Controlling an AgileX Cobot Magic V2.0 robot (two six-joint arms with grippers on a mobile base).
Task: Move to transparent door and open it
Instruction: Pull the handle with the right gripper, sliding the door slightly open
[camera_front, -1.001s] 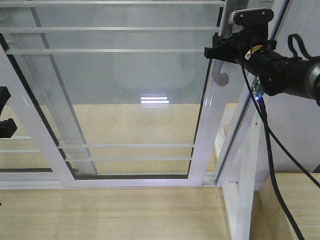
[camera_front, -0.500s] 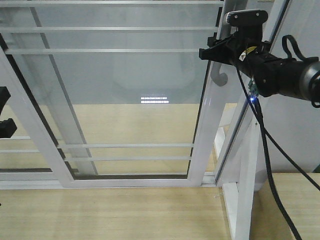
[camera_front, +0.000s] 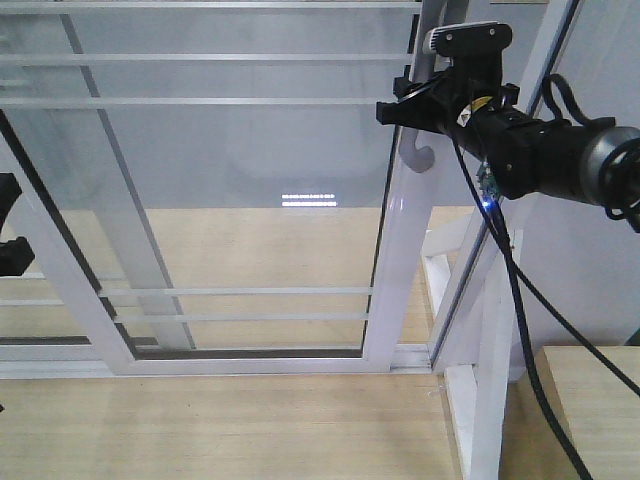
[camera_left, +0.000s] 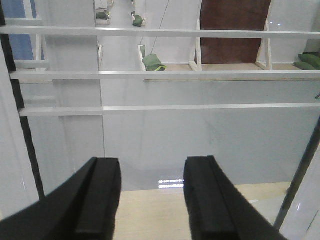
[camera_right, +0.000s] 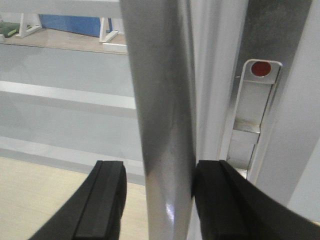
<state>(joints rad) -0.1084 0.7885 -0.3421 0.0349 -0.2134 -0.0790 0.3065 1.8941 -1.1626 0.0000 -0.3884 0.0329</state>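
Transparent door (camera_front: 240, 180) filling left and middle of the front view, curved grey handle (camera_right: 160, 100) on its right stile, right gripper (camera_right: 159, 172) fingers parted astride that handle, one pad touching it, left gripper (camera_left: 150, 167) spread wide, holding nothing, facing the door

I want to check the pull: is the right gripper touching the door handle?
Touching. In the right wrist view, one finger of the right gripper sits against the handle; the other finger shows a gap.
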